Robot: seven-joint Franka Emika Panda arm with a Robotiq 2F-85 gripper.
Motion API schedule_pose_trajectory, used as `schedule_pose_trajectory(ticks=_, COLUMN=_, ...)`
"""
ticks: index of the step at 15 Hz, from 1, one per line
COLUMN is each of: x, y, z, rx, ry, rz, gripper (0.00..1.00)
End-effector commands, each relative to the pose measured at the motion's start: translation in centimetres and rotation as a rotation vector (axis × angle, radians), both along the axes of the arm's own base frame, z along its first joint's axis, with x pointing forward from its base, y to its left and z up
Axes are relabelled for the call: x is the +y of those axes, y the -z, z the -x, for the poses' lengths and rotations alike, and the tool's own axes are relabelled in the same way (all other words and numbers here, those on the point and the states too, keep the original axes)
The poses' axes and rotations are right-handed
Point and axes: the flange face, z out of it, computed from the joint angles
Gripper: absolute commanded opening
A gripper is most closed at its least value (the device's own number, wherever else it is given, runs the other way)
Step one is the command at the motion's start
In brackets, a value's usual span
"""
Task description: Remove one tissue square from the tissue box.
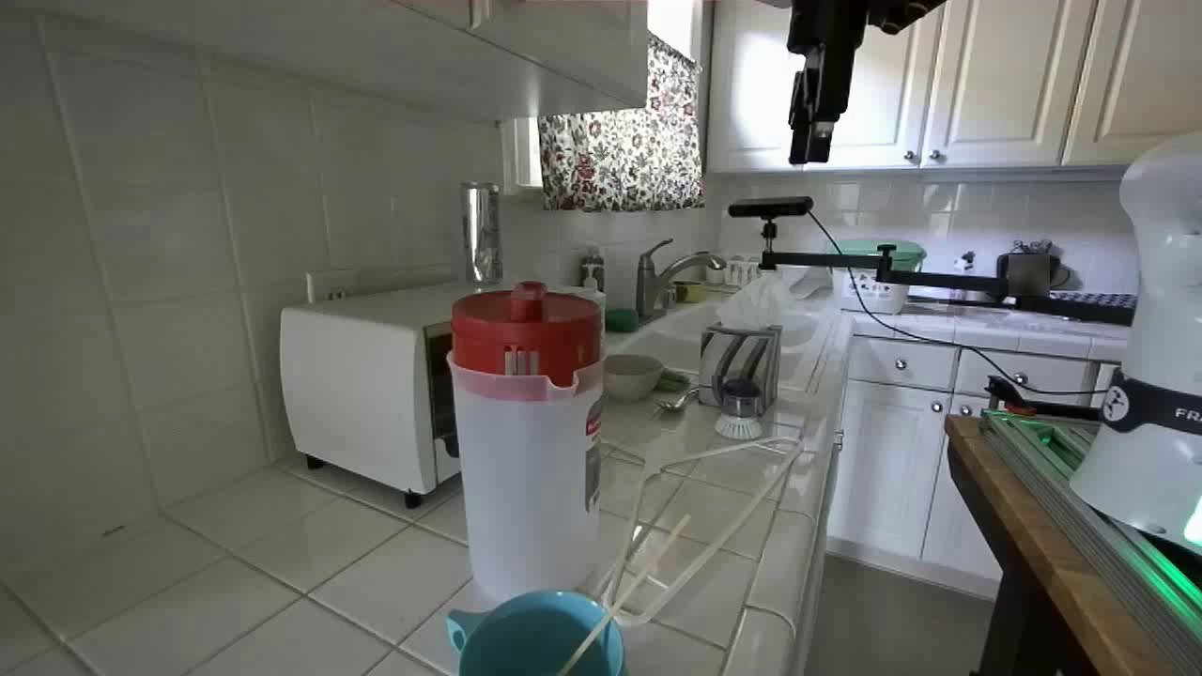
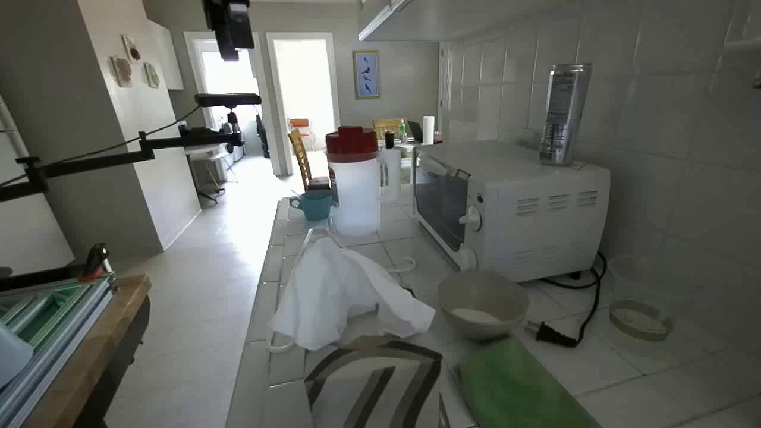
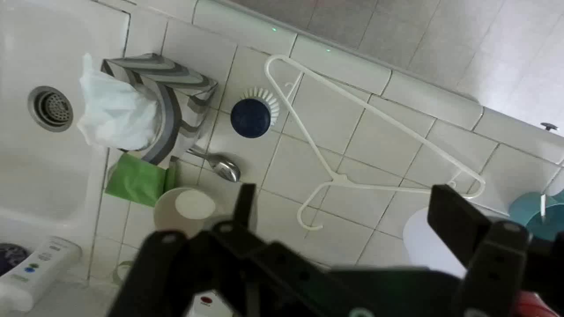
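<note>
The tissue box has grey, black and white curved stripes and stands on the tiled counter beside the sink. It shows in both exterior views and at the left of the wrist view. A white tissue sticks up out of its top; it also shows in an exterior view and in the wrist view. My gripper is open and empty, with its fingers wide apart. It hangs high above the counter in both exterior views, apart from the box and tissue.
A dish brush, spoon, bowl and green packet lie near the box. A white hanger, red-lidded pitcher, blue mug and toaster oven share the counter. A camera arm extends nearby.
</note>
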Motion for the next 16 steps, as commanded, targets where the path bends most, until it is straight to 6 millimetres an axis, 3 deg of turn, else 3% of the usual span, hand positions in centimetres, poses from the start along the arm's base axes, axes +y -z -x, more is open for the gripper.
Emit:
schedule_pose_trajectory(ticks=1, x=0.0, y=-0.1, z=0.0, rx=0.001, ry=0.0, rz=0.0, gripper=1.0)
schedule_pose_trajectory(ticks=9, x=0.0, y=-0.1, z=0.0, rx=0.001, ry=0.0, rz=0.0, gripper=1.0)
schedule_pose_trajectory(ticks=12, x=-3.4, y=2.6, z=-0.6, rx=0.04, ry=0.191, rz=0.06, gripper=1.0)
schedule_pose_trajectory(ticks=16, x=-10.5, y=6.1, z=-0.2, rx=0.084, ry=0.441, rz=0.064, gripper=1.0)
